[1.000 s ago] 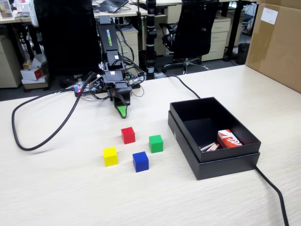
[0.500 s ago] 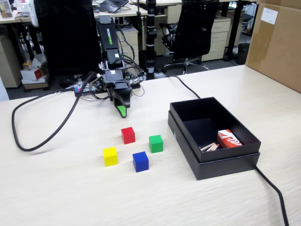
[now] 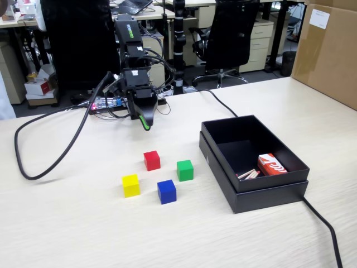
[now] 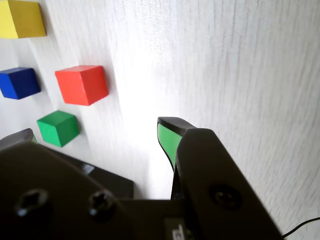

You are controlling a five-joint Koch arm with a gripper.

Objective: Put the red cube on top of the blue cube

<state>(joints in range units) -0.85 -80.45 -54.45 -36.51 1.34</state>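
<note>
In the fixed view, a thick black cable point(image 3: 53, 151) loops over the pale wooden table point(image 3: 78, 229) at the far left, well left of the red cube point(image 3: 152, 160), which serves here as the landmark. Next comes the yellow cube point(image 3: 130, 185), in front of and to the left of the red cube, apart from it. The arm point(image 3: 134, 67) stands behind the red cube at the table's rear edge, its gripper point(image 3: 146, 124) hanging in the air above the table, behind the red cube and clear of it. The gripper holds nothing. In the wrist view one green-faced finger tip point(image 4: 169, 137) and the edge of a second tip at the left point(image 4: 22, 135) show with a wide gap of bare table between them, so the jaws stand well open. The red cube itself sits flat on the table, touching no other cube. The blue cube point(image 3: 167, 191) lies in front of and slightly right of it, a gap between them. The green cube point(image 3: 185, 170) sits to the right of the red cube and a little nearer the camera. Farther right rests a black open box point(image 3: 223, 167), with a red-and-white packet point(image 3: 271, 164) inside near its right wall.

In the wrist view, the red cube point(image 4: 81, 85) has the blue cube point(image 4: 19, 83) to its left, the yellow cube point(image 4: 22, 19) above left, and the green cube point(image 4: 58, 128) below.
</note>
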